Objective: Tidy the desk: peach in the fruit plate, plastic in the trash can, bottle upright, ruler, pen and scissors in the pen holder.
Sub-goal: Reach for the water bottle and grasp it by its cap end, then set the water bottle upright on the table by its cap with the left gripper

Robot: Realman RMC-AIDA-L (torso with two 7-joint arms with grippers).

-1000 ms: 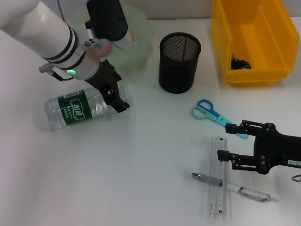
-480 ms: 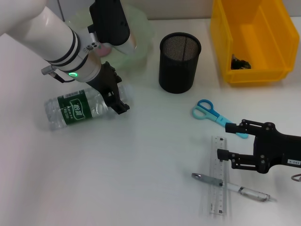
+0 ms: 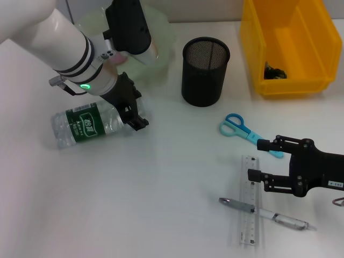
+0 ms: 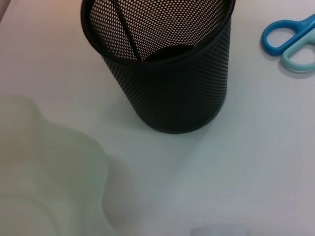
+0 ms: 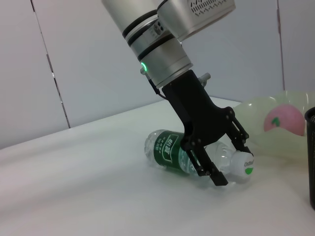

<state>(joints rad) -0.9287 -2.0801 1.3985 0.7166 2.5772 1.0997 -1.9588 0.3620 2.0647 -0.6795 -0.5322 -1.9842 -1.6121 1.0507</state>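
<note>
The clear bottle [image 3: 88, 124] with a green label lies on its side at the left. My left gripper [image 3: 134, 110] is down at its neck end, open, one finger on each side of the bottle's shoulder [image 5: 221, 152]. The peach [image 5: 283, 120] sits in the pale green fruit plate [image 3: 161, 37]. Dark plastic [image 3: 277, 71] lies in the yellow trash can [image 3: 290, 32]. The blue scissors [image 3: 239, 128], clear ruler [image 3: 250, 209] and pen [image 3: 266, 214] lie at the right. My right gripper [image 3: 255, 159] is open between the scissors and the ruler. The black mesh pen holder [image 3: 204, 70] stands mid-table.
The left arm covers part of the fruit plate in the head view. The left wrist view shows the pen holder [image 4: 167, 73], the scissors' handles [image 4: 290, 42] and the plate's rim [image 4: 49, 172]. White table lies between the bottle and the ruler.
My left gripper has shifted slightly down at the bottle's neck end. The bottle and the right arm have not moved.
</note>
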